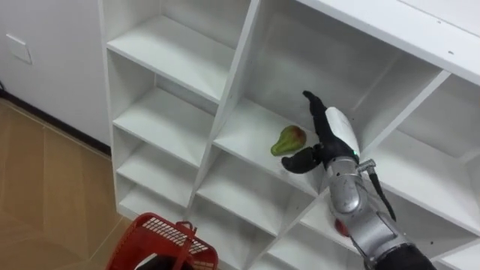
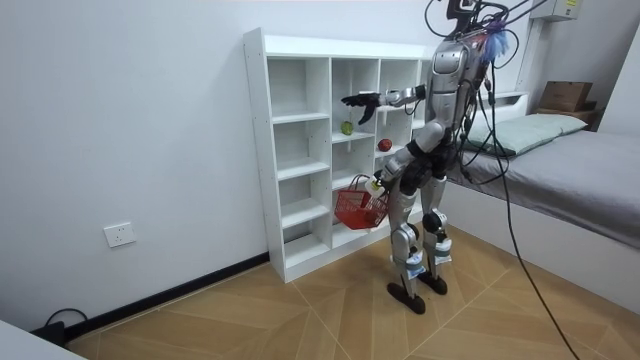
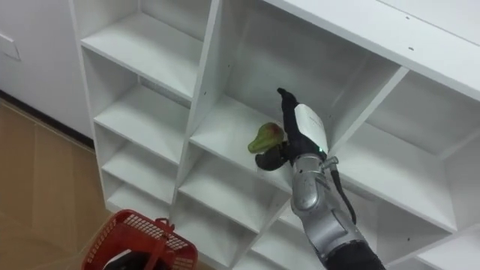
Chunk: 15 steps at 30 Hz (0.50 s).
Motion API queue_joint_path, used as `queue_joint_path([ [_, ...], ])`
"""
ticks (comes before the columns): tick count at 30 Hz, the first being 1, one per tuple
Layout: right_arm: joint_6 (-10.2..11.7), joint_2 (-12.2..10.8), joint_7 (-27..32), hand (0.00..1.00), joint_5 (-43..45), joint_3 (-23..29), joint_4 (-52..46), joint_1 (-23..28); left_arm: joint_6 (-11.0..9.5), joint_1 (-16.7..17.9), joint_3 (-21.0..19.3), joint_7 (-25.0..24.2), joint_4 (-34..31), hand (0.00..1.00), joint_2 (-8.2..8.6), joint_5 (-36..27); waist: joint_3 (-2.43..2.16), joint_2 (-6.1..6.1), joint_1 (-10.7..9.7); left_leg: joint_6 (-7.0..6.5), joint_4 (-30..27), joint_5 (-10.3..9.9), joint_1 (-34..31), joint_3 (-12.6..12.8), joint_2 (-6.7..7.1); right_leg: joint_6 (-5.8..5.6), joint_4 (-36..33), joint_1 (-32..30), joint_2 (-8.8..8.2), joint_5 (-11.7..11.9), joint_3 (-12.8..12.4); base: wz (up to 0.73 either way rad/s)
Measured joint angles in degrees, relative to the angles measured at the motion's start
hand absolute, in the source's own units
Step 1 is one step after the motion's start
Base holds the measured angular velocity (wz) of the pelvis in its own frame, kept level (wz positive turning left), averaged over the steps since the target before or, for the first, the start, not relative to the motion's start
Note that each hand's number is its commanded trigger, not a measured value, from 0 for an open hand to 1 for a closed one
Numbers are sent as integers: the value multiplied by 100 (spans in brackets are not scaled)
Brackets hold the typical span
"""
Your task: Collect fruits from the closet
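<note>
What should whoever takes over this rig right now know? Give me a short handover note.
Right hand: open, reaching into the closet, thumb beside the green fruit, not gripping it.
Left hand: shut on the handle of the red basket, held low in front of the shelves.
The red fruit sits one column over, a shelf lower.
Done: no fruit visibly collected; the basket's inside can't be judged.
Left: grasp the green fruit, put it in the basket, then the red one.

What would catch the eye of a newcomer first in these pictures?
The robot's open right hand reaches into the white shelf unit, just beside a green pear that lies on a middle shelf. A red basket hangs low at the robot's left side, in front of the lower shelves.
</note>
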<state>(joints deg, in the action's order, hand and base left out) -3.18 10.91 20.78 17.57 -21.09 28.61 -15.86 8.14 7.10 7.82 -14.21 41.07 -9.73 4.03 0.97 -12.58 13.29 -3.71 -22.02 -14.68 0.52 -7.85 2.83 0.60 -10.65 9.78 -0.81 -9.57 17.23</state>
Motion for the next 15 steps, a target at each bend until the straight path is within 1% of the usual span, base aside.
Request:
queue_joint_path([
  [2, 66, 82, 30, 0, -1, 5, -178, 5, -1, 33, -95, -8, 0, 100, 3, 0, 3, 4, -50, 0, -6, 0, 20, -3, 1, 0, 4, 26, 1, 0, -4, 0],
  [4, 90, 113, 33, 0, -1, 6, -277, 27, -1, 36, -101, -7, 0, 100, 3, 1, 5, 7, -57, 1, -6, 1, 45, 0, 1, 0, 2, 46, 1, 0, -6, 0],
  [5, 106, 115, 33, 0, -6, 6, -280, 28, -1, 41, -100, -7, 0, 100, 3, 1, 9, 12, -59, 1, -3, 1, 61, 3, 0, 0, 3, 59, 3, 0, -8, 0],
  [6, 127, 115, 32, 0, -27, 6, -280, 35, -1, 53, -101, -4, 0, 100, 3, 1, 23, 31, -63, 1, 2, 0, 108, 3, 1, 0, 6, 106, 3, 0, -7, 0],
  [11, 136, 123, 28, 0, -63, 6, -286, 68, -1, 62, -103, -2, -1, 100, 2, 5, 24, 44, -67, 3, 6, 1, 126, 3, 1, 0, 5, 119, 2, 0, 2, 0],
  [15, 136, 220, -130, 0, -47, 6, -732, 394, 1, 102, -142, -4, -7, 100, 4, 22, 22, 61, -78, -1, 37, -1, 246, 5, -3, 0, 8, 223, 2, 0, 1, 0],
])
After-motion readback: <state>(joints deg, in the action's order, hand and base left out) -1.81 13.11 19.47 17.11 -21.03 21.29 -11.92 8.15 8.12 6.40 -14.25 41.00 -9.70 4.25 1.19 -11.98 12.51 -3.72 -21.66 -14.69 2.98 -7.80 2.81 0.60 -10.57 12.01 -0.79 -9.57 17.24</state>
